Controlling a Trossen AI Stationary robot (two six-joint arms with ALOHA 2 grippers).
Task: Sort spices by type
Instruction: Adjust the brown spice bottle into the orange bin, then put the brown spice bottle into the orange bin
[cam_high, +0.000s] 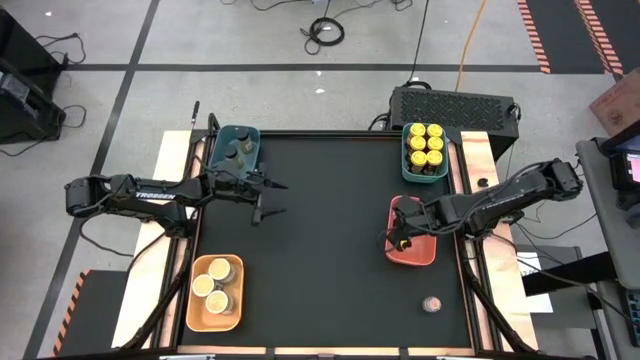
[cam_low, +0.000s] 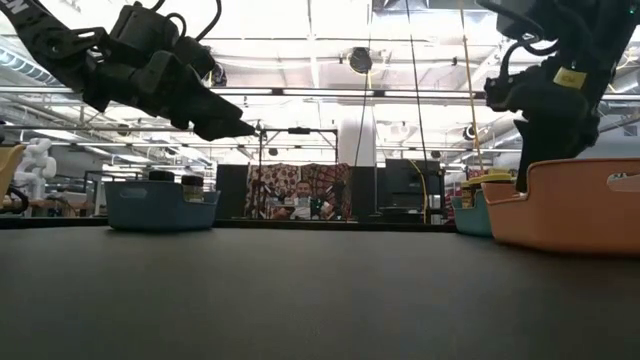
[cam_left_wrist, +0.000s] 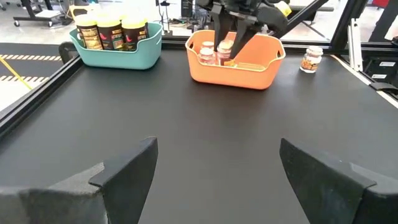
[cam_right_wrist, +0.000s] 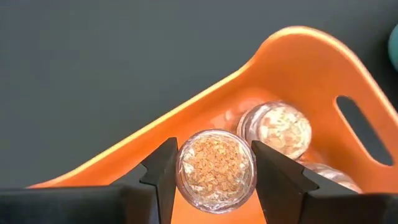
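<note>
The right arm reaches in from the right edge of the black tabletop (cam_high: 330, 250), bent at the elbow, its wrist tipped down over the orange tray (cam_high: 412, 245). The right claw (cam_right_wrist: 214, 171) has its two fingers pressed against the sides of a tiny clear jar of pinkish-orange flakes (cam_right_wrist: 215, 168), gripping it just above or inside the tray; I cannot tell whether the jar touches the tray floor. Beside it in the same tray sit more of these small jars, one (cam_right_wrist: 278, 129) close against the held one and another partly showing at the edge.

The left arm stretches in from the left side, roughly level, with the left claw (cam_high: 270, 198) hanging above the bare tabletop near the dark blue tray (cam_high: 236, 150), fingers spread wide and holding nothing.

The dark blue tray at the far left corner holds dark-lidded jars (cam_high: 237, 155). The teal tray (cam_high: 424, 152) at the far right corner is packed with yellow-lidded jars (cam_high: 426, 143), standing in two rows. The tan tray (cam_high: 215, 292) at the near left holds the wider tan-lidded jars (cam_high: 212, 280). One small jar (cam_high: 432, 303) stands alone on the tabletop, near the right front corner, apart from the orange tray.
</note>
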